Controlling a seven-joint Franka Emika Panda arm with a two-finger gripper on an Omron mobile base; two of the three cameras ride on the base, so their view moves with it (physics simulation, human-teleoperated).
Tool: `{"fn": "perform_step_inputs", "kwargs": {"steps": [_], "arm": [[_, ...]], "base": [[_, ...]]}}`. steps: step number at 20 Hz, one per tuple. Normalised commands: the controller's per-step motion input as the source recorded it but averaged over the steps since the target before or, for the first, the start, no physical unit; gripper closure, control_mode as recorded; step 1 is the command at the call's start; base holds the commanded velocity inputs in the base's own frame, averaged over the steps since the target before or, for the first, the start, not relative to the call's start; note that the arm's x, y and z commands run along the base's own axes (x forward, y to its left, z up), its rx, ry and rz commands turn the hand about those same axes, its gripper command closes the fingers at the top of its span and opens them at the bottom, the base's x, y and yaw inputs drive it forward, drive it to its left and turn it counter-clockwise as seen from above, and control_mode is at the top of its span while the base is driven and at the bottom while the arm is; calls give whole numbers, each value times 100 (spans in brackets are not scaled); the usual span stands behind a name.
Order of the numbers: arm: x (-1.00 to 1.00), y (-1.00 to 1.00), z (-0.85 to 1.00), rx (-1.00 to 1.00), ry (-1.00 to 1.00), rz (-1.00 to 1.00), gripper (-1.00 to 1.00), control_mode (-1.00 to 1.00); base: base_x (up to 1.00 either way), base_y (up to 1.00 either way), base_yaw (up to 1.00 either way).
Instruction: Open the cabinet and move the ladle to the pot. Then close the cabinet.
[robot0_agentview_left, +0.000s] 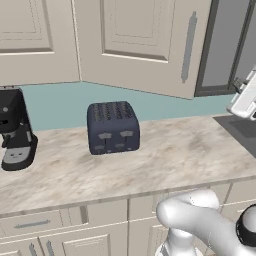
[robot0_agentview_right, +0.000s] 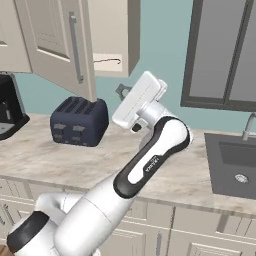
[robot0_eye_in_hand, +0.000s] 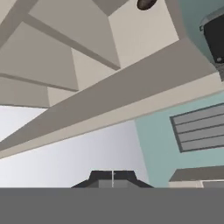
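The cabinet (robot0_agentview_right: 112, 35) on the wall stands open, its raised-panel door (robot0_agentview_right: 55, 40) swung out toward me with the silver bar handle (robot0_agentview_right: 75, 47) on it. The same door (robot0_agentview_left: 145, 35) and handle (robot0_agentview_left: 188, 47) fill the top of the left base view. On the beige shelf lies the thin black ladle (robot0_agentview_right: 107, 61), hook end to the right. My gripper (robot0_agentview_right: 122, 91) is raised just below and right of the cabinet's open side, pointing up at it. Its fingertips (robot0_eye_in_hand: 112, 177) are shut with nothing between them. The pot is out of view.
A dark blue toaster (robot0_agentview_left: 113, 127) sits on the marble counter (robot0_agentview_left: 165, 160) under the door. A black coffee machine (robot0_agentview_left: 15, 130) stands at the left. A dark sink (robot0_agentview_right: 235, 165) with a faucet (robot0_agentview_right: 248, 125) lies to the right, below a grey window (robot0_agentview_right: 225, 55).
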Motion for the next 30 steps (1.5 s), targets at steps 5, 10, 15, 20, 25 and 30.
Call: {"fn": "perform_step_inputs", "kwargs": {"steps": [5,10,15,20,25,30], "arm": [[49,-3,-8,0,-18,19,100,-100],[48,-7,-5,0,-20,11,100,-100],[50,-5,-4,0,-13,7,100,-100],[47,-7,0,0,-6,4,100,-100],[41,-11,0,0,-5,2,100,-100],[3,0,0,0,-9,0,100,-100]], "base": [[0,0,0],[0,0,0],[0,0,0],[0,0,0],[0,0,0],[0,0,0]]}}
